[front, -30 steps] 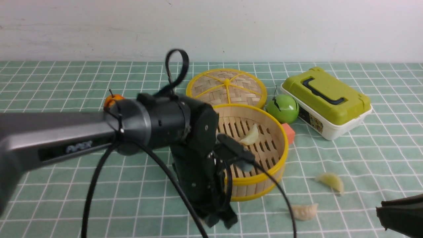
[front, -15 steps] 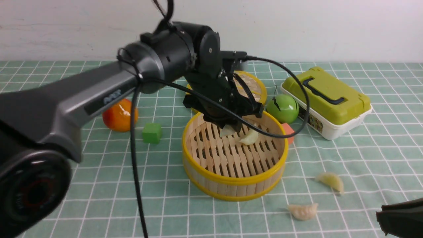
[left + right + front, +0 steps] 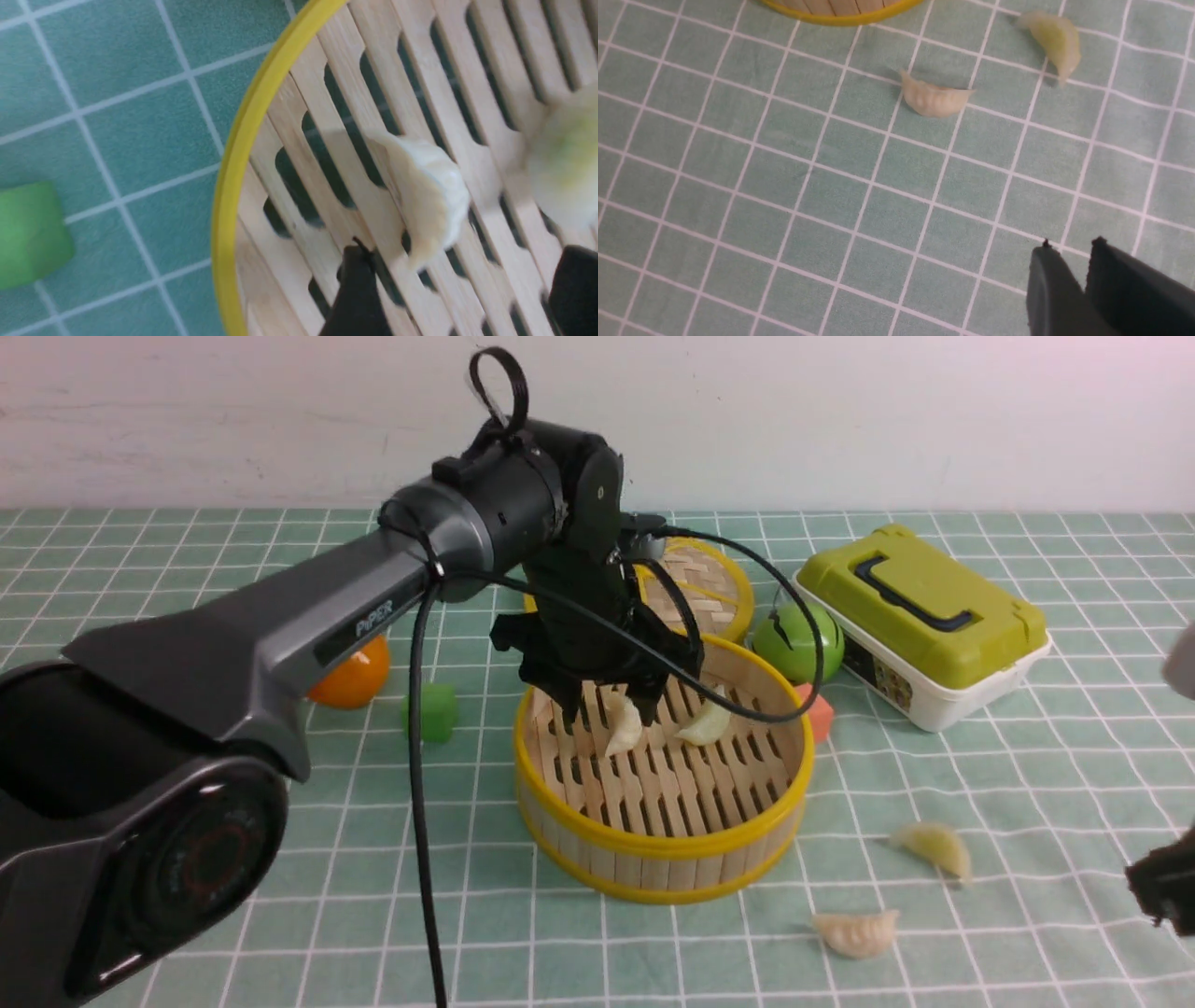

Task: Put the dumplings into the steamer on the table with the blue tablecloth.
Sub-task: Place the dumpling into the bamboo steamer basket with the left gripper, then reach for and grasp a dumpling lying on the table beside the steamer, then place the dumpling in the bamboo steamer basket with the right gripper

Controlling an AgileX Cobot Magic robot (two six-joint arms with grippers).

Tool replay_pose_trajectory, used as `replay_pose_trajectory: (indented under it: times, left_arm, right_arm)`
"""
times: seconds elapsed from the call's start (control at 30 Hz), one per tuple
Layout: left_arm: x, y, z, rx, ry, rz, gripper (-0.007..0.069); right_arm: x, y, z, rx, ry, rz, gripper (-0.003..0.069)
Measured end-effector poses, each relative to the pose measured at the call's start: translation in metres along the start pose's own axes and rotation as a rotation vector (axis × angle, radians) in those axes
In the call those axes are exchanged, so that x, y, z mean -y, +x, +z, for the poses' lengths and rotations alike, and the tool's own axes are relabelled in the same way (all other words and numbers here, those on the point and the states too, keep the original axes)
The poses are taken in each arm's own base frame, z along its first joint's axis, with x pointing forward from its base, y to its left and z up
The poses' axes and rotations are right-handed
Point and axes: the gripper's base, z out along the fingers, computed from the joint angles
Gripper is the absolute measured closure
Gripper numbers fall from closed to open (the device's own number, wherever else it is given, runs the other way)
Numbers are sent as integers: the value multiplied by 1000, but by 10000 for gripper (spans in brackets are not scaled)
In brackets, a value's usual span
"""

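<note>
L claw is wide, its tips apart over the steamer floor, w/ a pale dumpling between/just past them. That dumpling lies on the slats; can't tell if either tip touches it. 2nd dumpling in the steamer is on the slats too, to the R of the 1st, apart from it.

Other two are on the blue tablecloth, R of the steamer: yellowish dumpling farther fwd, pinkish dumpling nearer the robot. R claw is narrow, small gap at the tips, well apart from both.

Hidden/cut: L arm & claw cover part of the woven lid; orange pumpkin is part behind the L arm; cable crosses the green cube. R claw is mostly cut off at the R edge in front view. In L wrist view the 2nd dumpling is blurred & cut off by the frame.

Edges/room: yellow steamer rim rings the L claw's spot, slats open on the near side. Lid, green apple, pink block & lidded box crowd the far/R-far side. Open cloth on the bench around the two loose dumplings, & between them and the R claw.
</note>
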Motion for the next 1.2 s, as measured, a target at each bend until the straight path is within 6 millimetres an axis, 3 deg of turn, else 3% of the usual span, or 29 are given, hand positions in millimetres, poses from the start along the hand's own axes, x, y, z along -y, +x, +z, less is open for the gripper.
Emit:
replay_pose_trajectory:
  times: [0.1, 0.13, 0.17, 0.2, 0.3, 0.33, 0.4, 0.47, 0.57, 0.63, 0.67, 0.83, 0.97, 1.0, 1.03, 1.07, 1.1, 1.2]
  left_arm:
    - [1, -2, -52, 56, 6, 44, 166]
    - [1, -1, -79, 96, 11, 63, 202]
    - [1, -1, -78, 93, 10, 65, 209]
    - [0, 5, -117, 152, 15, 78, 297]
    - [-4, 28, -165, 191, 17, 91, 475]
    - [-5, 30, -168, 191, 17, 92, 475]
    - [-10, 55, -184, 166, 11, 109, 608]
    - [-15, 80, -197, 144, 17, 113, 638]
    - [-23, 119, -201, 86, 25, 109, 638]
    - [-25, 131, -201, 72, 33, 108, 638]
    - [-28, 152, -197, 44, 45, 110, 638]
    - [-37, 201, -193, -3, 78, 116, 638]
    - [-45, 236, -193, -16, 82, 114, 638]
    - [-47, 246, -194, -15, 82, 113, 638]
    - [-48, 248, -195, -14, 83, 113, 638]
    - [-49, 255, -197, -4, 84, 114, 638]
    - [-52, 266, -203, 24, 91, 113, 638]
    - [-55, 280, -214, 72, 103, 102, 638]
  right_arm:
    - [1, -19, 27, -92, -49, 4, 483]
    - [1, -25, 37, -118, -71, 8, 454]
    - [1, -25, 37, -118, -71, 8, 454]
    - [2, -32, 58, -176, -101, 26, 406]
    - [7, -37, 96, -259, -110, 56, 289]
    - [8, -37, 96, -255, -109, 56, 281]
    - [13, -40, 120, -278, -93, 68, 207]
    - [20, -46, 141, -271, -53, 62, 134]
    - [29, -59, 157, -246, 17, 52, 91]
    - [33, -65, 161, -240, 41, 38, 87]
    - [38, -76, 167, -229, 82, 3, 86]
    - [49, -91, 195, -253, 135, -57, 118]
    - [56, -90, 221, -304, 160, -90, 204]
    - [58, -88, 227, -320, 164, -96, 260]
    - [58, -88, 228, -323, 164, -96, 260]
    - [59, -87, 232, -332, 164, -97, 312]
    - [59, -85, 235, -343, 166, -99, 419]
    - [59, -88, 233, -352, 166, -99, 459]
